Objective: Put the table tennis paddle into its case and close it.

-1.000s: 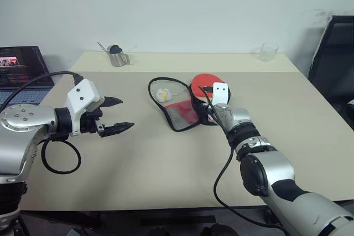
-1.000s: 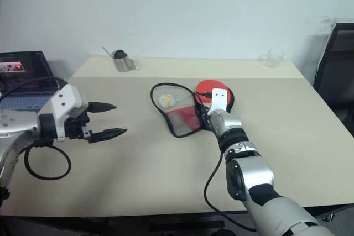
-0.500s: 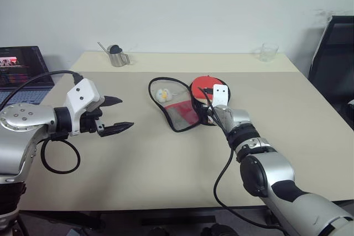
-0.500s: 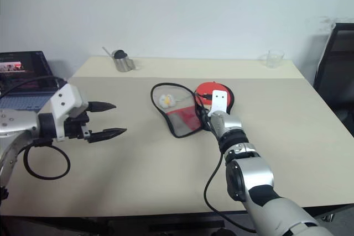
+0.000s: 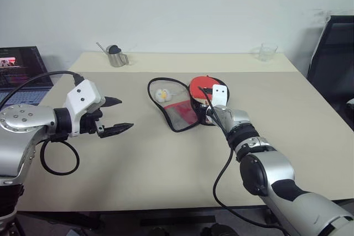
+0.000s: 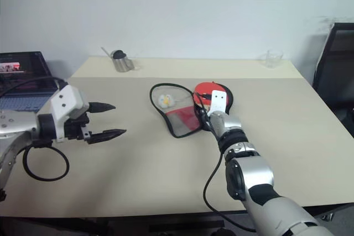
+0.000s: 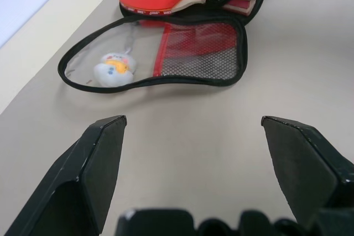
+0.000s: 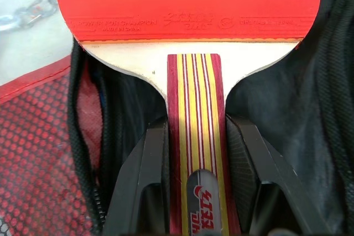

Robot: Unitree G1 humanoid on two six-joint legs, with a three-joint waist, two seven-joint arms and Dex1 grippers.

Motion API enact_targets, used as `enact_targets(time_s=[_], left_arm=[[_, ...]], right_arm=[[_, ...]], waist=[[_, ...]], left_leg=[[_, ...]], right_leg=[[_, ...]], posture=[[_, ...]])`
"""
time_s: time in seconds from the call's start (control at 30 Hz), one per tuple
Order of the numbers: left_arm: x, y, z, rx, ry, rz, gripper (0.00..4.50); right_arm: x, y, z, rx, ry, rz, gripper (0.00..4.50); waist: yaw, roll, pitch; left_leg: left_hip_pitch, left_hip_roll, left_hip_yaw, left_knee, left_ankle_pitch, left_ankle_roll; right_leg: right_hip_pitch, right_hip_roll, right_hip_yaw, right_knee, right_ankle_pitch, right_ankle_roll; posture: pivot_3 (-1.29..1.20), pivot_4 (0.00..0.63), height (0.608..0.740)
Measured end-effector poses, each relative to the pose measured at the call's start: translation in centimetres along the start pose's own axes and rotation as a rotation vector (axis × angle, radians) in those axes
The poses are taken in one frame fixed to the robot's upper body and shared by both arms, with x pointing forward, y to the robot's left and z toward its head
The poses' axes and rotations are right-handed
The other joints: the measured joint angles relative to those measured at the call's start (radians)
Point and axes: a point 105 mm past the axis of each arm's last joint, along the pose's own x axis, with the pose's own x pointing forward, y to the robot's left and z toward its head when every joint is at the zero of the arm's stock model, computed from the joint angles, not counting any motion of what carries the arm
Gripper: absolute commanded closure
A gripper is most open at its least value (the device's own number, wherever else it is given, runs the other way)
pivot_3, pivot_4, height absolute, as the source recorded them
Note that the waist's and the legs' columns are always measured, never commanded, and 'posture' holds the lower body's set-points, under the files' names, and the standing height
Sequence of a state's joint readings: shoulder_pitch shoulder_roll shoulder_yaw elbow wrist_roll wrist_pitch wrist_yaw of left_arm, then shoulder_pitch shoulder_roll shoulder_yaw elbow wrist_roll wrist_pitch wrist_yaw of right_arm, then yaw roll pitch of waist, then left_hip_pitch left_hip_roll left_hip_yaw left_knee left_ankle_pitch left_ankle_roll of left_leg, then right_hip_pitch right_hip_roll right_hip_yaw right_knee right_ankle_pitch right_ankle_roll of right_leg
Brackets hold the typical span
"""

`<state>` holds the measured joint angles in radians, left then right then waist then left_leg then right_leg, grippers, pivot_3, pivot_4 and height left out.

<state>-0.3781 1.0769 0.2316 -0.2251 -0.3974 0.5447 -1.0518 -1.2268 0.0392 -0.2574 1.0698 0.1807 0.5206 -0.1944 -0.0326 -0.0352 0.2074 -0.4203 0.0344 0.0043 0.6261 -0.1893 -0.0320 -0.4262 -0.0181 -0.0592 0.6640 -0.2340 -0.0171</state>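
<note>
The case (image 5: 180, 115) lies unzipped and spread open at mid-table, its red mesh-pocket flap (image 7: 199, 53) folded out to the left. The table tennis paddle (image 5: 202, 84) rests on the case's black right half, red face up. My right gripper (image 8: 197, 131) is shut on the paddle's striped wooden handle (image 8: 193, 92), one black finger on each side. My left gripper (image 5: 126, 114) hovers open over the left of the table, well short of the case, with nothing between its fingers (image 7: 102, 153).
A small white plush keychain (image 5: 162, 95) lies inside the open flap. A metal jug (image 5: 117, 56) and a clear glass (image 5: 268, 51) stand at the table's far edge. A laptop (image 5: 19, 70) sits off to the left and a black chair (image 5: 332, 59) to the right.
</note>
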Motion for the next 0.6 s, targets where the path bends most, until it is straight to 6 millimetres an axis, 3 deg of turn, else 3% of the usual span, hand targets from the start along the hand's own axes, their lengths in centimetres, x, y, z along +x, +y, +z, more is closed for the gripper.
enact_targets(time_s=[0.1,0.43,0.6], left_arm=[[0.0,0.0,0.03,-0.002,-0.001,0.0,0.21],[0.02,0.05,0.02,-0.014,-0.004,0.006,0.21],[0.02,0.05,0.02,-0.014,-0.004,0.006,0.21]], right_arm=[[0.03,0.07,-0.02,-0.003,-0.004,0.003,3.43],[0.03,0.17,0.06,-0.025,-0.011,0.007,0.02],[0.03,-0.04,0.11,-0.024,-0.012,-0.004,0.02]], waist=[[0.0,0.0,0.0],[0.001,0.0,0.0],[0.001,0.0,0.0]], left_leg=[[0.0,0.0,0.0,0.0,0.0,0.0],[0.0,0.0,0.0,0.0,0.0,0.0],[0.0,0.0,0.0,0.0,0.0,0.0]], right_leg=[[0.0,0.0,0.0,0.0,0.0,0.0],[0.0,0.0,0.0,0.0,0.0,0.0],[0.0,0.0,0.0,0.0,0.0,0.0]], posture=[[0.0,0.15,0.74],[0.0,0.15,0.74],[0.0,0.15,0.74]])
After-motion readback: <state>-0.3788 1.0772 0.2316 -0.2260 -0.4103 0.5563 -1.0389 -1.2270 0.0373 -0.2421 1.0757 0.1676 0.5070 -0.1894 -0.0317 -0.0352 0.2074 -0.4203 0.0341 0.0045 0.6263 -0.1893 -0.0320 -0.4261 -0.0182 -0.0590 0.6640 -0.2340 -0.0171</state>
